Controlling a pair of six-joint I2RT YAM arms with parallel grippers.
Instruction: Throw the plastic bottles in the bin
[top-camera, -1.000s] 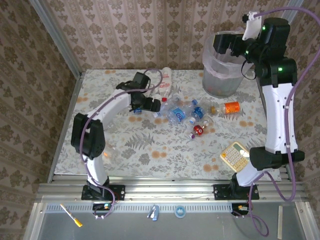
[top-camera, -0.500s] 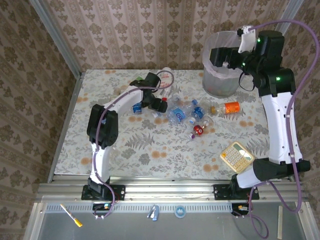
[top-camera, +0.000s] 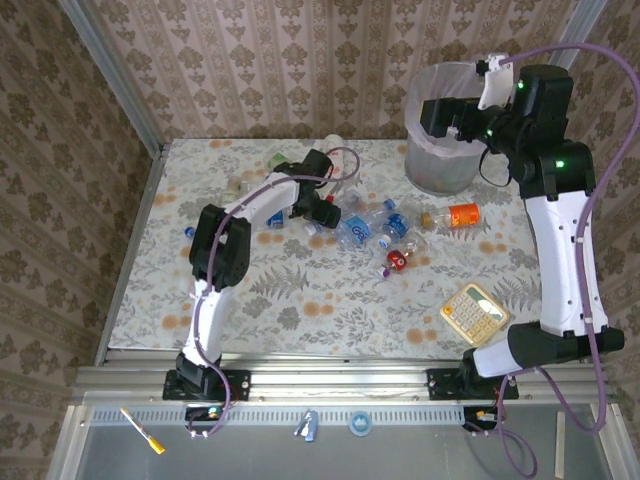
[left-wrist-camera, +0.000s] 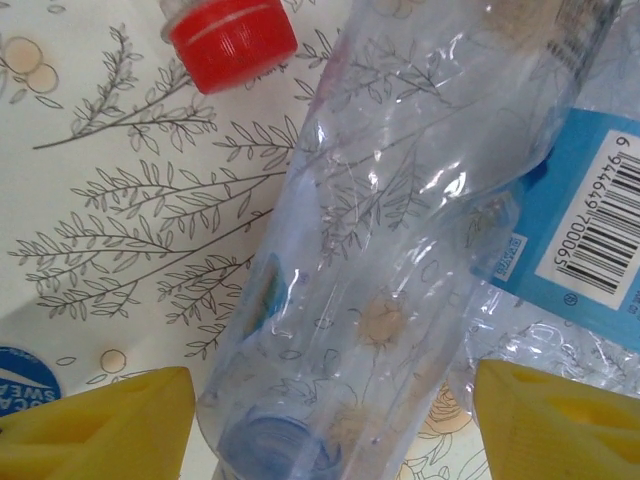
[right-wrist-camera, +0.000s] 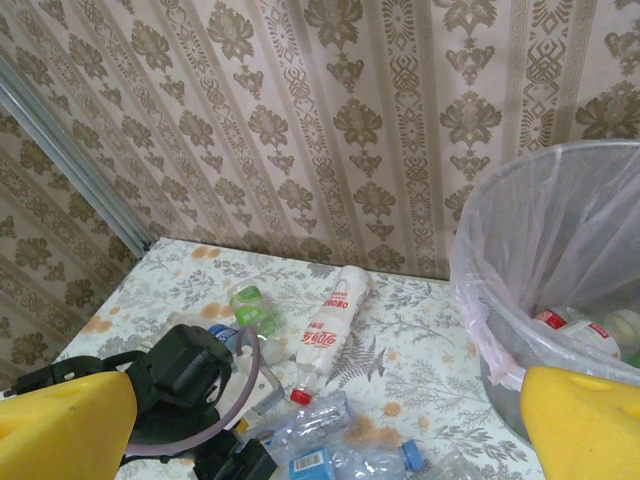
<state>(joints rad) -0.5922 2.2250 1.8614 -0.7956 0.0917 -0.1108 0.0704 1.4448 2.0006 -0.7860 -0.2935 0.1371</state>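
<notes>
Clear bottle (left-wrist-camera: 380, 280) betw left jaws, part-open round it, right jaws wide, empty, by bin (top-camera: 438, 168)

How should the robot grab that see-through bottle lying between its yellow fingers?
Probably grip the clear bottle around its long middle, coming down from above. It lies flat on the table, and the left end effector has a finger on each long side, so squeezing across its width should hold.

Bin (top-camera: 435, 168) at table's (top-camera: 300, 300) far right, bottles (top-camera: 355, 232) scattered left of it, calculator (top-camera: 470, 310) nearer the front.
</notes>
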